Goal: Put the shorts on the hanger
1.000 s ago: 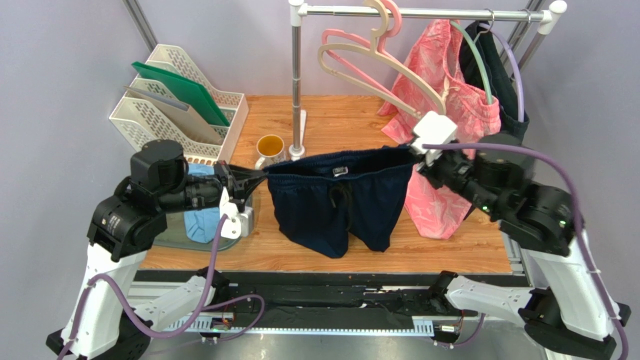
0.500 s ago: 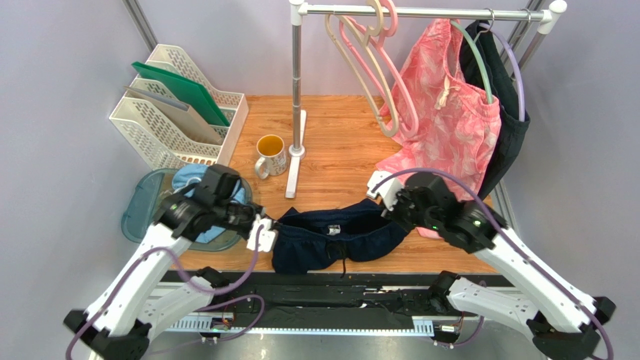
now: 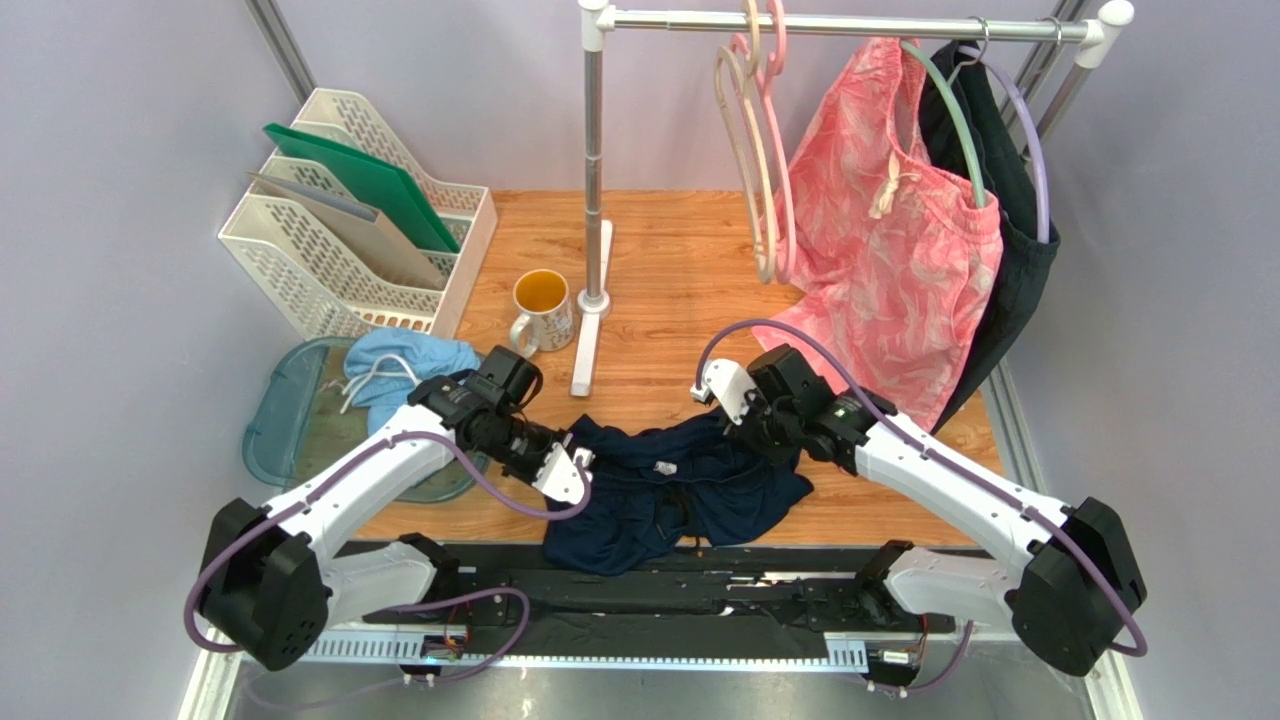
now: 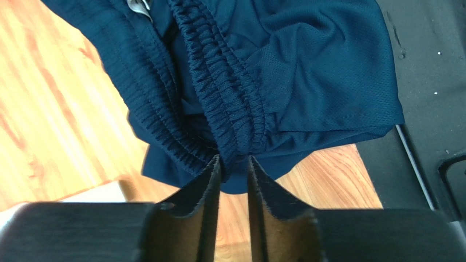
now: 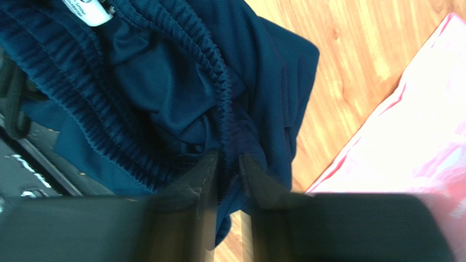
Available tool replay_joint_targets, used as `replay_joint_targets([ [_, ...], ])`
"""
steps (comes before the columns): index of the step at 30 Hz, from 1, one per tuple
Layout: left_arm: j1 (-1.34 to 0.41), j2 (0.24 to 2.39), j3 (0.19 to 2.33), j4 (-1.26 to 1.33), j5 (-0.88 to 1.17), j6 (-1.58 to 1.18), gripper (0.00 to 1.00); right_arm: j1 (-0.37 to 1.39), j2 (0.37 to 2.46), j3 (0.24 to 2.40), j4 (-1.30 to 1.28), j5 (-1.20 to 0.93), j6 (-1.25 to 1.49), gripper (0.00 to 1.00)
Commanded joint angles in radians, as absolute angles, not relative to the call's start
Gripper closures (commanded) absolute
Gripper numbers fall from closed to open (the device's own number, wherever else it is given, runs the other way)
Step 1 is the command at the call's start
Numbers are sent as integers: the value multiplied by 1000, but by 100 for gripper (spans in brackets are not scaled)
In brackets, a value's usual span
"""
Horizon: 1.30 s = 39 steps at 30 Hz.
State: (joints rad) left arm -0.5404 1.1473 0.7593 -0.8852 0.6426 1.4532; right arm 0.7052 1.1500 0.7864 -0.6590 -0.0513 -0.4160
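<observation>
Wrist views | left gripper (image 4: 234, 161), right gripper (image 5: 228, 157): narrowly apart | shorts (image 4: 306, 71) waistband at tips

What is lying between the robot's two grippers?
The navy shorts, bunched up on the wooden table, lie between the left gripper and right gripper; the top view shows it.

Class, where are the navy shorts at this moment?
Top view: the shorts lie crumpled at the near edge of the table, between the left claw and the right claw.
</observation>
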Motion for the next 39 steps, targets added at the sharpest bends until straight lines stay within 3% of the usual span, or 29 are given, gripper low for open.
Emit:
replay_joint_targets([
  [1,-549,1065,817,-967,692,1448,38,704,1094,860,-668,-83,-416,58],
  [2,-549,1052,839,-1000,693,1434,20,704,1045,905,-696,-93,-413,45],
  [6,-549,942,966,-1107,706,1277,5,704,909,1023,-892,-133,-407,28],
  [12,-548,769,1081,-978,706,867,1,703,711,1162,-1077,-202,-385,25],
  [15,-548,767,1140,-876,631,646,0,704,664,1232,-1043,-174,-264,24],
  [21,-505,827,1235,-669,514,295,1,701,892,1550,-927,-12,50,24],
  [31,-443,839,1302,-646,508,226,1,493,1277,2020,-778,-74,510,12],
  [39,-408,801,1281,-617,514,219,1,402,1364,1944,-583,-222,750,24],
])
